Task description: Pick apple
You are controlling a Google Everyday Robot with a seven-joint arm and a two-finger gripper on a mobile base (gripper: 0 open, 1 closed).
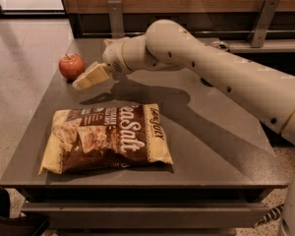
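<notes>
The apple (pixel 71 66) is small, round and red with a short stem. It stands near the far left corner of the grey table (pixel 206 146). My gripper (pixel 82 82) is cream-coloured and reaches in from the right on a long white arm (pixel 196 65). It hovers just right of and slightly in front of the apple, very close to it, and points down and left. It holds nothing that I can see.
A large brown and yellow sea salt chip bag (pixel 108 139) lies flat on the front left part of the table. A wooden wall with metal brackets (pixel 263 14) runs behind the table. Tiled floor lies to the left.
</notes>
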